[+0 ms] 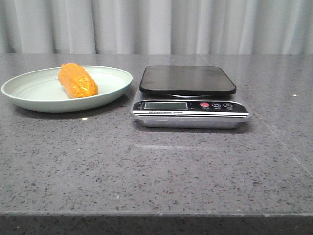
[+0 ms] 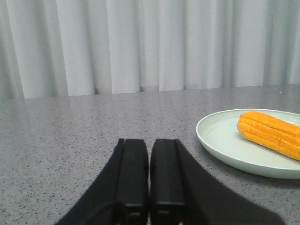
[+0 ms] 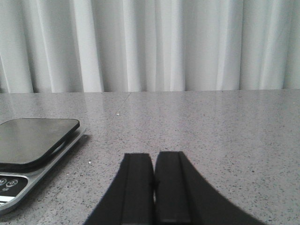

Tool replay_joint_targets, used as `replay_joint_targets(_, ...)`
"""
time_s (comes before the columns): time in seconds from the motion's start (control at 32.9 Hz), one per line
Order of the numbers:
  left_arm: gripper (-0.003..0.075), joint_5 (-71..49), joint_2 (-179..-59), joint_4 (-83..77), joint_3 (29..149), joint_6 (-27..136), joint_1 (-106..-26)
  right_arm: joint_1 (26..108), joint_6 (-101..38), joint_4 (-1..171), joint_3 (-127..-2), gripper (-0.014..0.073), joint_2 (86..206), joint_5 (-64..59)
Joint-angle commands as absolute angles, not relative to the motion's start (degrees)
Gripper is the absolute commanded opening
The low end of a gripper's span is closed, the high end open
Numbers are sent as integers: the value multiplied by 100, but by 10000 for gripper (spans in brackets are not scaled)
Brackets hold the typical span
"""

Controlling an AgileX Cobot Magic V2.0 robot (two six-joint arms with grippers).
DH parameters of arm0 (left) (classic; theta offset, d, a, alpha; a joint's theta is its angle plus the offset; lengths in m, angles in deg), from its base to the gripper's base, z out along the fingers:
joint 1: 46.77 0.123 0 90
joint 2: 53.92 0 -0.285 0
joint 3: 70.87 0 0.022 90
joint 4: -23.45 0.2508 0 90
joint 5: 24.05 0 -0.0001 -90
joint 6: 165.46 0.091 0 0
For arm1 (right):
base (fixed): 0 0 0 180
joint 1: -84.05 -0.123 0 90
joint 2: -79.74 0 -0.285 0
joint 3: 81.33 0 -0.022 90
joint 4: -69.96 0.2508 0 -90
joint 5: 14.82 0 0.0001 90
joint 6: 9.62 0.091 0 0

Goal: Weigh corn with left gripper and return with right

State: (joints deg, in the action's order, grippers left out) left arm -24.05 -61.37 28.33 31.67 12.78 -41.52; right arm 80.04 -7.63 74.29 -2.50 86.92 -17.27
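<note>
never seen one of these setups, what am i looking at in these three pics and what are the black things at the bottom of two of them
It is a two-armed robot at a grey table. The front view looks forward over the table: a corn cob lies on a pale green plate, and a kitchen scale stands to its right, nothing on it. The other two pictures come from cameras on the wrists. The black shapes are finger pairs: the left gripper near the plate, the right gripper beside the scale. Both are shut and hold nothing.
</note>
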Motion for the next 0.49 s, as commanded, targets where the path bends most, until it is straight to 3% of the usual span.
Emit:
replay_joint_targets(0.0, 127, -2870, -6033, 2775, 3132, 1281, -4195, 8038, -822, 7362, -297, 163, 8600, -2229)
replay_joint_targets(0.3, 127, -3022, -6033, 2775, 3132, 1281, -4203, 8038, -822, 7362, -297, 163, 8600, -2229)
replay_joint_targets(0.46, 127, -3793, -6033, 2236, 3214, 919, -4217, 8038, -822, 7362, -297, 163, 8600, -2229)
